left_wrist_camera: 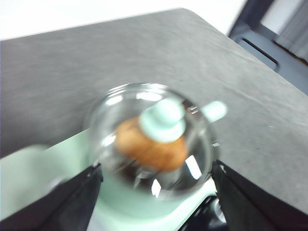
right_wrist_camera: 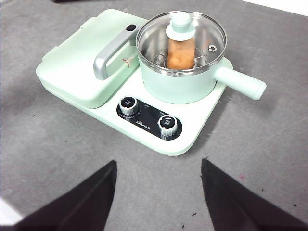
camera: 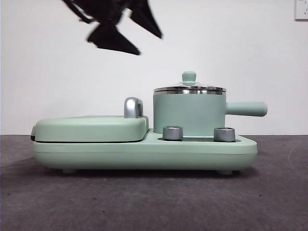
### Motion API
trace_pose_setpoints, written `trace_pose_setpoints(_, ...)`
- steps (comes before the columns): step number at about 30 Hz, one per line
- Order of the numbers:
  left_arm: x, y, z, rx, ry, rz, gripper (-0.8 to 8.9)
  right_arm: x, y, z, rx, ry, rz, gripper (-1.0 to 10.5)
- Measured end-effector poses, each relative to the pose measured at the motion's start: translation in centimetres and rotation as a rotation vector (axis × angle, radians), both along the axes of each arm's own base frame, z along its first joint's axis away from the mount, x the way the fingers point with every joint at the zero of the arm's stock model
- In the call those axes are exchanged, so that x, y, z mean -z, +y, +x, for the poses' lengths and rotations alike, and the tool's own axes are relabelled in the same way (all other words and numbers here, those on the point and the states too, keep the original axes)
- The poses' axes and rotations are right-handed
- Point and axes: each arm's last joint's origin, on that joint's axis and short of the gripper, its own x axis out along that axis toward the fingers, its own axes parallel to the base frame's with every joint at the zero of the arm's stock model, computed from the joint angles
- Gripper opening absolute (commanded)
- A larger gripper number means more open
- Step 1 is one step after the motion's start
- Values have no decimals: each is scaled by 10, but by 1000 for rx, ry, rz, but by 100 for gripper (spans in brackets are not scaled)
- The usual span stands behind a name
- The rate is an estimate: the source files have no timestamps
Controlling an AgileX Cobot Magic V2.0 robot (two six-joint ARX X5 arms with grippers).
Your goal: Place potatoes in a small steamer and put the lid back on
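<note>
One potato (right_wrist_camera: pixel 181 55) sits inside the small steamer (right_wrist_camera: pixel 179 82), under the lid (right_wrist_camera: pixel 202 33). You'd lift that glass only by its knob (right_wrist_camera: pixel 181 24); it looks fragile and slippery. Both the left gripper (left_wrist_camera: pixel 156 192), above the steamer, and the right gripper (right_wrist_camera: pixel 159 192) are spread and empty.

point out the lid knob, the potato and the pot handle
lid knob (right_wrist_camera: pixel 181 24), right wrist view, on its rounded top
potato (right_wrist_camera: pixel 181 55), right wrist view, on its skin seen through the glass
pot handle (camera: pixel 246 109), front view, midway along the bar

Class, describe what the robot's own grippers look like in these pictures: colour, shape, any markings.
Both grippers have two plain black jaws, wedge-shaped and tapering to the tips. The left gripper looks matte; the right gripper the same. No markings or cables show.
</note>
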Motion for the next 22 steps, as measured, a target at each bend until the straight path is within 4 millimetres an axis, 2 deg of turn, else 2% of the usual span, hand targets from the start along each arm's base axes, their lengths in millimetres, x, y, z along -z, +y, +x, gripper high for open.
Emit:
trace_pose_setpoints(1,2,12,-7,-21,0,0,364,0,0,0,-2,1,1,267)
trace_pose_setpoints(7,22,49,-42,-83,40,16,339,0,0,0,-2,2,1,268)
trace_pose_setpoints(13,29,84,-88,-156,21,-19,339,1,1,3,-6,20,-4,268)
trace_pose_setpoints(22,38,112,-142,-218,33,-47,339,8,13,28,-47,97,-6,268)
